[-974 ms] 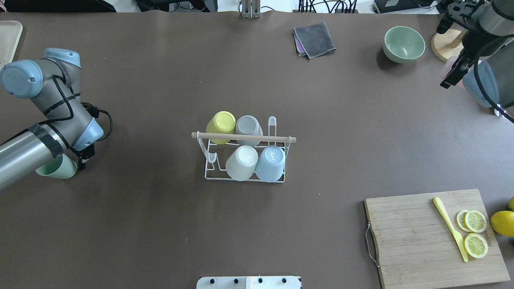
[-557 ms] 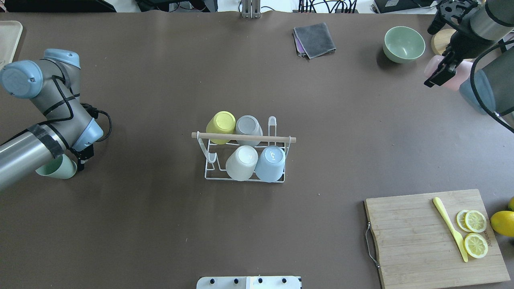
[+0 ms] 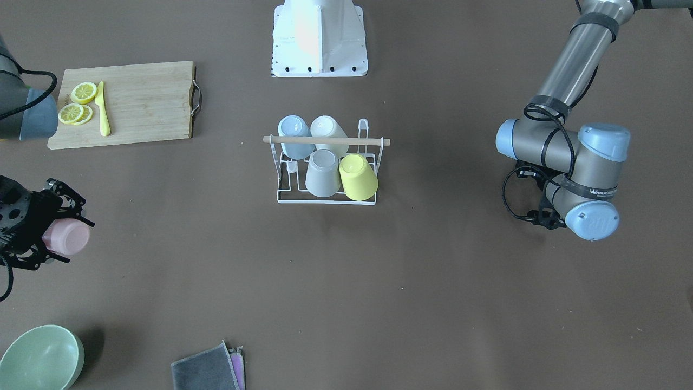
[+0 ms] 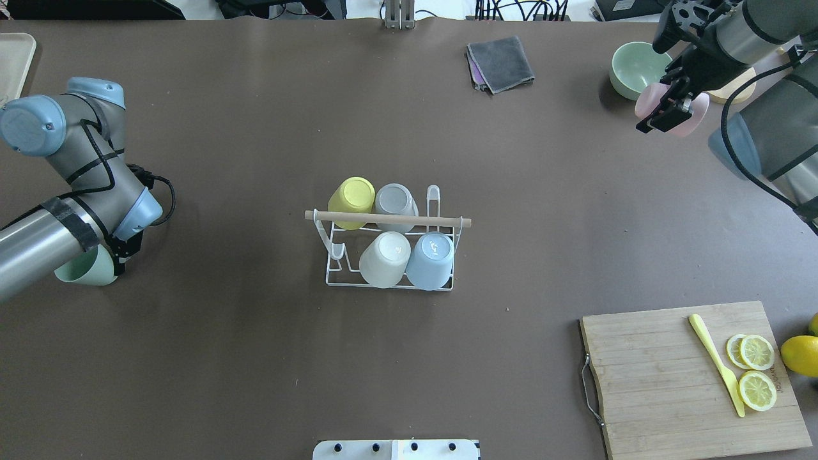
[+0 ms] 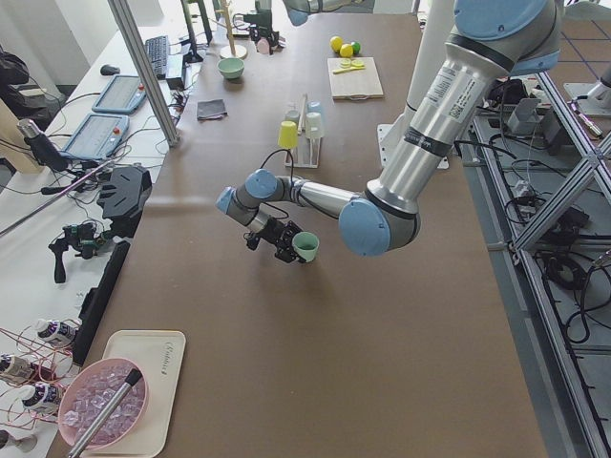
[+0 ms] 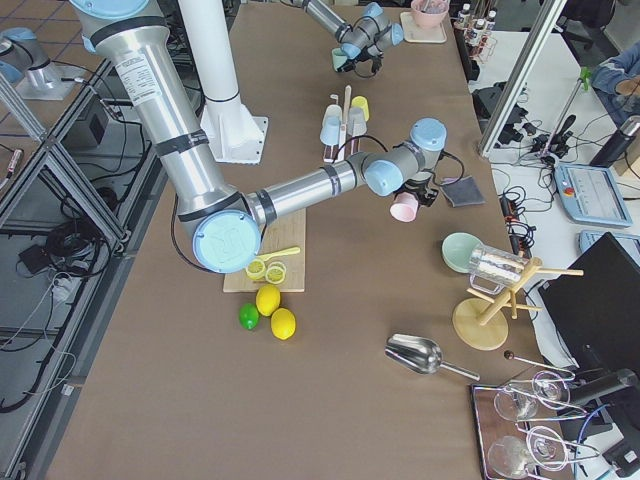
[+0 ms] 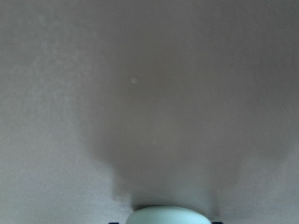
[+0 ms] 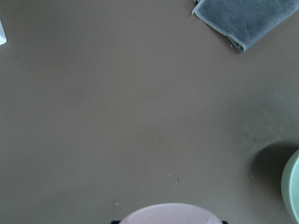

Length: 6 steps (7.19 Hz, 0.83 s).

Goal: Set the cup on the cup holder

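Note:
The white wire cup holder with its wooden bar stands mid-table, also in the front-facing view. It holds a yellow, a grey, a white and a light blue cup; its left end has bare prongs. My left gripper is shut on a mint green cup, on its side, low over the table at the far left; the cup's rim shows in the left wrist view. My right gripper is shut on a pink cup at the far right, above the table; it also shows in the overhead view.
A green bowl sits just beside the right gripper, a folded grey cloth further left. A wooden cutting board with lemon slices and a yellow knife lies front right, a whole lemon beside it. A beige tray is far left.
My right gripper has carried the pink cup leftward, toward the table's middle, close to the green bowl. My left arm with the green cup has shifted only slightly.

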{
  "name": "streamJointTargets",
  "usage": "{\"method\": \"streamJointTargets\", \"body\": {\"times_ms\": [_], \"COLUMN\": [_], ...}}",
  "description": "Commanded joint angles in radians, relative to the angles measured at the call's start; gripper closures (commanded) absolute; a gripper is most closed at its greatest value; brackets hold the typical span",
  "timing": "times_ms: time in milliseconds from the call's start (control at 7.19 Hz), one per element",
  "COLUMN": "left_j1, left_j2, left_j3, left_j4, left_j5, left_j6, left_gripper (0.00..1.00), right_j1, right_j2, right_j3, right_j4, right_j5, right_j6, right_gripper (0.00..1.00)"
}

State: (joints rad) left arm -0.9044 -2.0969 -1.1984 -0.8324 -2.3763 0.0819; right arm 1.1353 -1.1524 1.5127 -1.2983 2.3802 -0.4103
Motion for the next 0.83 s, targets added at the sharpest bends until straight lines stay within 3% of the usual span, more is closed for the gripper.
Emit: {"method": "streamJointTargets", "body": {"times_ms": [0,278,417,696], "left_j1": [-0.011,-0.043,-0.088,-0.146], "left_j2": [-0.002,0.0,-0.003,-0.006], "left_j3": [-0.013,-0.077,-0.128,-0.225], "left_j4": [0.062,0.122,0.125,0.124], "left_j5": [0.002,0.011,0.07,0.129], "left_j6": [0.066,0.151,0.16,0.162], "left_gripper": [1.0,1.0,1.0,1.0], "right_j1": [-0.009,0.001,0.018,0.061], "right_j2": [0.031,0.036,0.039,0.016], "right_j3": [-0.031,-0.026,-0.022,-0.023], "right_j4": [0.03,0.031,0.039,0.204], "right_j5": [0.008,0.036,0.084,0.18], "right_j6": [-0.078,-0.103,-0.104,-0.031], "right_gripper": [1.0,1.0,1.0,1.0]}}
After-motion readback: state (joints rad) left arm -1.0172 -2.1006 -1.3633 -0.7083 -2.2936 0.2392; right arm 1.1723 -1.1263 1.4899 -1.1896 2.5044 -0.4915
